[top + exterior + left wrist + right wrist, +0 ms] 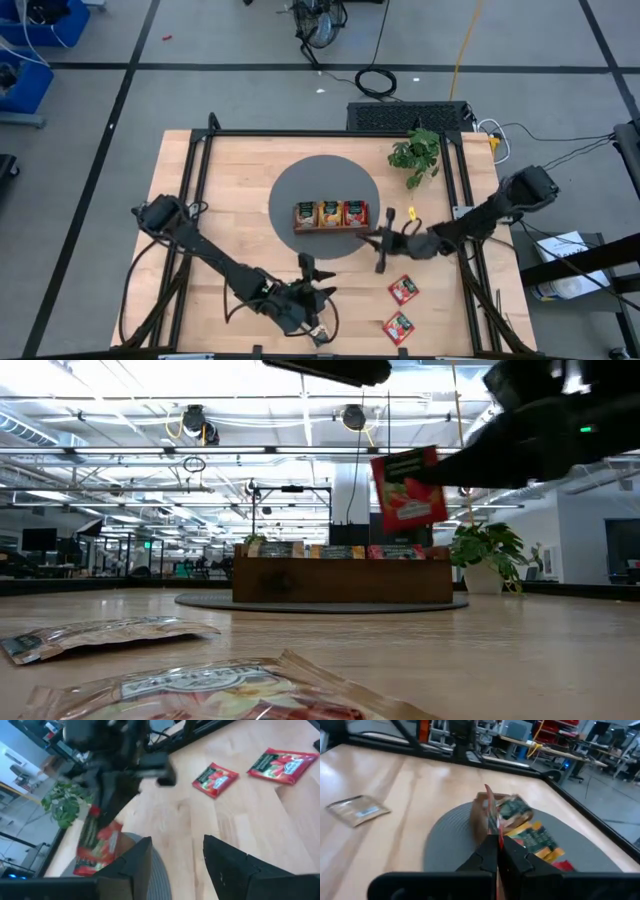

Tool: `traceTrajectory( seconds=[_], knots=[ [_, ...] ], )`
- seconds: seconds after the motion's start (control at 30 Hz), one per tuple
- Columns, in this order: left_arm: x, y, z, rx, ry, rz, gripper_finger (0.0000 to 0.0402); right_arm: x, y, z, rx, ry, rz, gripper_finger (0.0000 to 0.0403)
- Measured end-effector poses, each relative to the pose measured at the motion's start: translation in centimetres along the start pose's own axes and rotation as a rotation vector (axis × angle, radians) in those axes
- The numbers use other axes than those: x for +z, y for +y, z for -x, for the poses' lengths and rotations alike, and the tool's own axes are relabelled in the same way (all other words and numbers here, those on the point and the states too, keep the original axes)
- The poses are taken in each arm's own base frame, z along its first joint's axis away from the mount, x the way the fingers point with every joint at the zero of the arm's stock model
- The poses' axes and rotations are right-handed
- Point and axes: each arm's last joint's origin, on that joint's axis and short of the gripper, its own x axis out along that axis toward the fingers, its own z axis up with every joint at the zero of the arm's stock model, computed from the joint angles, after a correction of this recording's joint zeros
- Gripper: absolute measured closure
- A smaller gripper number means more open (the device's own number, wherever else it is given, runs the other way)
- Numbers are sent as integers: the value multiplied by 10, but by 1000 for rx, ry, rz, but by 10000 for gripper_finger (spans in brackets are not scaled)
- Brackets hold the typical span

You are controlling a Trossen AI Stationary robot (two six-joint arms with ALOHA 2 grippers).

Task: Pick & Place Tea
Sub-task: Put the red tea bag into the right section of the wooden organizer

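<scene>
My right gripper (pixel 380 248) hangs just near-right of the brown wooden tray (pixel 330 216) and is shut on a red tea packet (pixel 408 490) with a dark green label. That packet shows edge-on in the right wrist view (pixel 491 817). The tray stands on a grey round mat (pixel 300 185) with orange and red packets upright in its compartments. Two more red packets (pixel 403 289) (pixel 398 326) lie flat on the wood near the near-right corner. My left gripper (pixel 175 865) is open and holds nothing, over bare wood near the table's near edge (pixel 308 270). My right gripper pinches the red packet between its two shut fingers (pixel 512 857), by one edge (pixel 492 832). The fingers come from the table's right, slanting down. The packet is lifted clear and stands on edge (pixel 97 845), above and beside the tray's right end.
A green leafy plant (pixel 417 155) stands at the far right of the table. A pale packet (pixel 357 810) lies flat on the wood left of the mat in the right wrist view. Black frame rails (pixel 330 132) run along the table's edges. Bare wood spreads left of the mat.
</scene>
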Motion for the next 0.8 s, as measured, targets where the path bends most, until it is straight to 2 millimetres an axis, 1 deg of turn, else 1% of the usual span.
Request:
traceTrajectory(
  seconds=[0.1, 0.17, 0.27, 0.4, 0.57, 0.8],
  knots=[
    [1, -1, 1, 2, -8, -12, 220, 0, -18, -8, -34, 14, -9, 403],
    [0, 0, 0, 3, -1, -4, 220, -4, -30, -13, -39, 26, -47, 403],
    [0, 2, -2, 9, 4, 9, 220, -16, -44, -16, -31, 65, -130, 403],
    [-1, 3, -2, 10, 10, 9, 220, -30, -57, -13, -73, 100, -186, 403],
    [-1, 3, -3, 13, 8, 16, 220, -32, -62, -6, -37, 19, -231, 403],
    [-1, 7, -7, 20, 10, 43, 220, -38, -62, -4, -40, 40, -212, 403]
  ],
)
